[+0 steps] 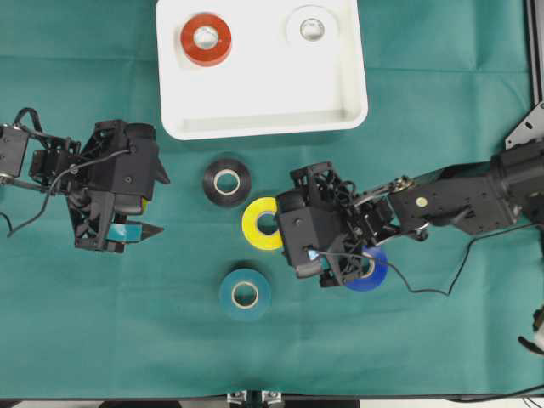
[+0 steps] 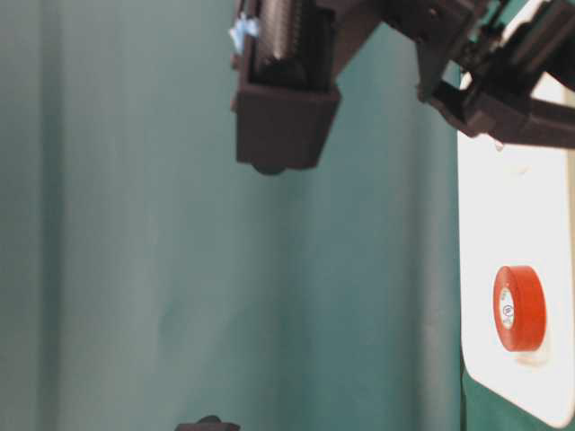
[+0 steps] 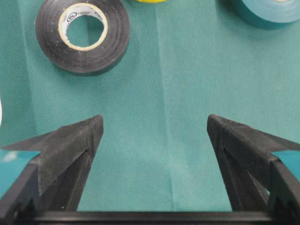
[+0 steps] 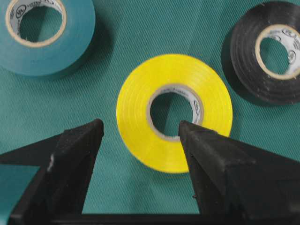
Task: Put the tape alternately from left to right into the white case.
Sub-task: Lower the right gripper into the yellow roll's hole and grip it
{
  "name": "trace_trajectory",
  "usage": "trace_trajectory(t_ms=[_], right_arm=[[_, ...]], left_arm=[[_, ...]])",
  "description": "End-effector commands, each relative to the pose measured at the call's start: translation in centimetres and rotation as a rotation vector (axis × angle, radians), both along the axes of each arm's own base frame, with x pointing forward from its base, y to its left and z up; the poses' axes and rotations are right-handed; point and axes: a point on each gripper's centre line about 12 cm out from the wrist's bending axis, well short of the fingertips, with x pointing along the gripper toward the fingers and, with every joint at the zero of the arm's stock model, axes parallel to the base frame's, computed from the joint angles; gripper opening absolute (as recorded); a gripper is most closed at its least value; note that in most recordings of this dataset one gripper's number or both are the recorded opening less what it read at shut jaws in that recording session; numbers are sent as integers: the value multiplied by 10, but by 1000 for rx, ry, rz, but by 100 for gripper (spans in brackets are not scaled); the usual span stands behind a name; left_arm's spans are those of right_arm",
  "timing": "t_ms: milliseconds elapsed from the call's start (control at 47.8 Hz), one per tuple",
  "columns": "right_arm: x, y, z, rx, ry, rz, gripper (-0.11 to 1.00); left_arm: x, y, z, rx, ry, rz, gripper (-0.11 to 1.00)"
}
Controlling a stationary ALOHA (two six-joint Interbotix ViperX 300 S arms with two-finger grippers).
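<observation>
The white case (image 1: 263, 93) lies at the back and holds an orange-red tape roll (image 1: 205, 39) and a white roll (image 1: 311, 28). On the cloth lie black (image 1: 227, 182), yellow (image 1: 262, 223), teal (image 1: 245, 294) and blue (image 1: 372, 270) rolls, the blue one partly under the right arm. My right gripper (image 4: 140, 125) is open just over the yellow roll (image 4: 136, 93), straddling its near rim: one fingertip at the core's edge, the other outside. My left gripper (image 3: 154, 119) stands open over bare cloth, short of the black roll (image 3: 112, 42).
Green cloth covers the table. The teal roll (image 4: 79, 28) and the black roll (image 4: 243, 51) flank the yellow one. The table-level view shows the case (image 2: 503, 206) with the orange-red roll (image 2: 519, 308) and dark arm parts (image 2: 287, 99) overhead.
</observation>
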Motion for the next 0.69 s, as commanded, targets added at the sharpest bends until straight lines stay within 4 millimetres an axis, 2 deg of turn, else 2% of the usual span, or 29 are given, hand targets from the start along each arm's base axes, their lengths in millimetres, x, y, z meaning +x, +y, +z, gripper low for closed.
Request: trace_trajectory(t_ms=[0,669], right_arm=[[9,4,10,11,-42,9,73],[25,1,-14,1,5,-12,73]], left_arm=[[4,-1,7,-5,-22,-1,68],[3,-1,6,-4,-19,-1,68]])
